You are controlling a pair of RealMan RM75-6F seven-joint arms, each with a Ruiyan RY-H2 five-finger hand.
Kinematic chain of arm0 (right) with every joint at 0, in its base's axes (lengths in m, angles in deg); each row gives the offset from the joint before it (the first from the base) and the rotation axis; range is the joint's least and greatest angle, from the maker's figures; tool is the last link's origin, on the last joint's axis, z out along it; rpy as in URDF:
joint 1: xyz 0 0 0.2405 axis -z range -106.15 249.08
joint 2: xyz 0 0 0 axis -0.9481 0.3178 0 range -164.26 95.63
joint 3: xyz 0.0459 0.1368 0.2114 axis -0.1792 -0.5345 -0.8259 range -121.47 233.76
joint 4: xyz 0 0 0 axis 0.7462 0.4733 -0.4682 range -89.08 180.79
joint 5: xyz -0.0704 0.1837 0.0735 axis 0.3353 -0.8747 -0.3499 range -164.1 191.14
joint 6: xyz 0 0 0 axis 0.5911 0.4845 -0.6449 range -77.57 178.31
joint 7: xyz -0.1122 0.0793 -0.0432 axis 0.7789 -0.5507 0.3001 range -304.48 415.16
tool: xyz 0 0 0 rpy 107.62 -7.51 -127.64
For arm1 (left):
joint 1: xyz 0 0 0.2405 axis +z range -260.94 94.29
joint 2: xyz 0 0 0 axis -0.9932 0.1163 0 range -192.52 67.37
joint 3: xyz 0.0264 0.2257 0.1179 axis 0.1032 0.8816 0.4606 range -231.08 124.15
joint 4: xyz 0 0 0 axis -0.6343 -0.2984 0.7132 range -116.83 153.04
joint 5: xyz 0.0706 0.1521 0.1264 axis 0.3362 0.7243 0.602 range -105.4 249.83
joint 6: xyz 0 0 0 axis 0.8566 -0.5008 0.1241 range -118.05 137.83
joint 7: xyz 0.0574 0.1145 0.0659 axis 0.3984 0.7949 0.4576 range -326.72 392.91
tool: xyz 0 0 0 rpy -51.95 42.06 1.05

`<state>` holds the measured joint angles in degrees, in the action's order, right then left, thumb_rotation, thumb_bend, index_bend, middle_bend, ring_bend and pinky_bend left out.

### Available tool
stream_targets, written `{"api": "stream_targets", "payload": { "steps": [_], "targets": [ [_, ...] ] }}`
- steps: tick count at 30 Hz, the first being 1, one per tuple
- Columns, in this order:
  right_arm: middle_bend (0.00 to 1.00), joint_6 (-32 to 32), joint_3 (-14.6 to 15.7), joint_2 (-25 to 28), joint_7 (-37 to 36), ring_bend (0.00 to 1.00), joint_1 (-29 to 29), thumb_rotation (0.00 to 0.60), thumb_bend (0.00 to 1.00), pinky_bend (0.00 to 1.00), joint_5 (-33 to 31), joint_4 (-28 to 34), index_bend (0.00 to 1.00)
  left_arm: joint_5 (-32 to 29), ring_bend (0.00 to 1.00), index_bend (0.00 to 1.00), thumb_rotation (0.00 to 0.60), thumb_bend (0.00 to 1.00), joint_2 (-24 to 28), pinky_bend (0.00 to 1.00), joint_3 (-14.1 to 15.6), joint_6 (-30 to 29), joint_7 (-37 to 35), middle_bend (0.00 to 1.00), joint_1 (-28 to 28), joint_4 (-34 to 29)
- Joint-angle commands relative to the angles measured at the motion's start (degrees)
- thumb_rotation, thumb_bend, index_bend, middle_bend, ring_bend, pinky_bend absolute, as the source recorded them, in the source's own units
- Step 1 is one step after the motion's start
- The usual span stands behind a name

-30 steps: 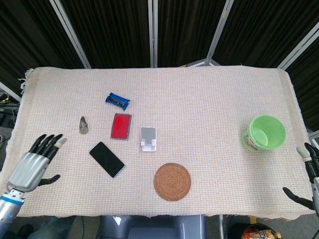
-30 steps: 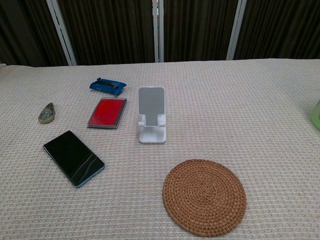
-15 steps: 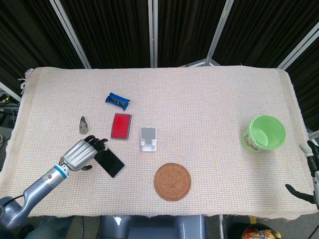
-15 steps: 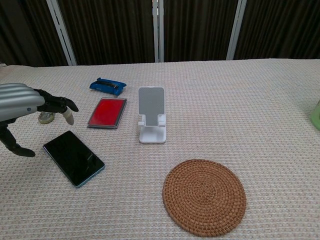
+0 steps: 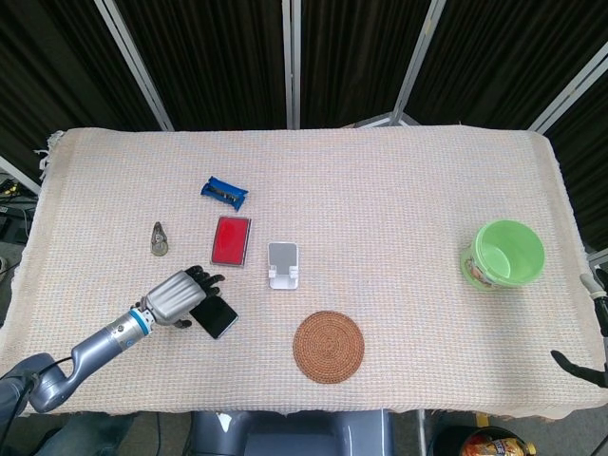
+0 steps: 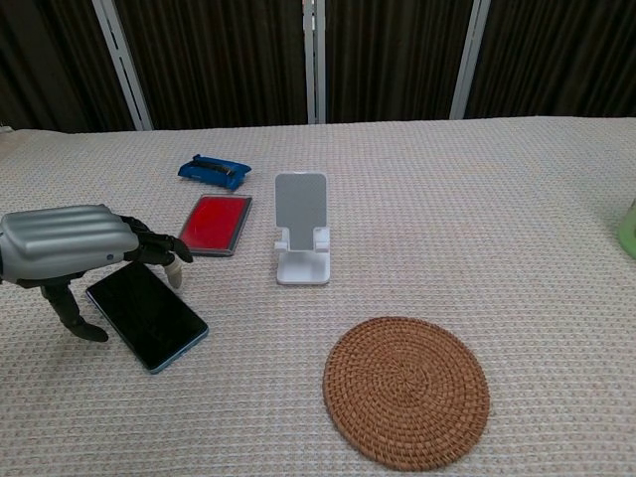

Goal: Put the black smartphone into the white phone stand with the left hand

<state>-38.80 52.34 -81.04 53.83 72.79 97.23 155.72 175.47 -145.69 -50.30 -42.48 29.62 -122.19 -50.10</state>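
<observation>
The left hand [image 5: 179,298] has a ribbed, silver-grey metal back [image 6: 66,242] and slim black fingers [image 6: 149,248], one of them ending in a pale, cream-coloured tip [image 6: 174,275]. Behind it, a bright blue band [image 5: 140,321] rings the wrist, and a smooth grey tubular forearm [image 5: 93,347] runs back toward a darker grey elbow section at the frame's lower left. Of the right hand [image 5: 596,328], only thin black finger parts show at the right edge of the head view.

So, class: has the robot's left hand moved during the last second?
Yes. The left hand has travelled in from the table's left edge toward the white phone stand, and now hovers over the black smartphone.
</observation>
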Motion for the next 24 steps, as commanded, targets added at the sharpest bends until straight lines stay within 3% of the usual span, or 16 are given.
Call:
{"api": "stream_targets", "payload": {
  "steps": [1,10,18,24],
  "targets": [
    [0.0,0.08,-0.12,0.03,-0.22,0.0,-0.05,0.6,0.0,0.0,-0.24,-0.13,0.0,-0.1,0.23,0.29,0.6,0.0,-0.67,0.21,0.37,0.66,0.41,0.12,-0.63,0.51],
    [0.0,0.38,-0.43,0.18,-0.91,0.0,-0.1,0.6,0.0,0.0,-1.05,-0.49,0.0,-2.31,0.24,0.33,0.6,0.0,-1.68,0.24,0.93,3.14,2.66,0.14,-2.37,0.87],
    [0.0,0.3,-0.43,0.24,-0.91,0.0,0.0,0.6,0.0,0.0,-1.01,-0.39,0.0,-3.66,0.41,0.54,0.6,0.01,-1.87,0.37,1.41,3.13,3.61,0.34,-3.05,0.59],
    [0.0,0.11,-0.4,0.33,-1.16,0.0,0.15,0.6,0.0,0.0,-0.8,-0.39,0.0,-3.92,0.42,0.56,0.6,0.03,-1.21,0.38,1.46,1.29,4.53,0.35,-2.96,0.0]
  ]
}}
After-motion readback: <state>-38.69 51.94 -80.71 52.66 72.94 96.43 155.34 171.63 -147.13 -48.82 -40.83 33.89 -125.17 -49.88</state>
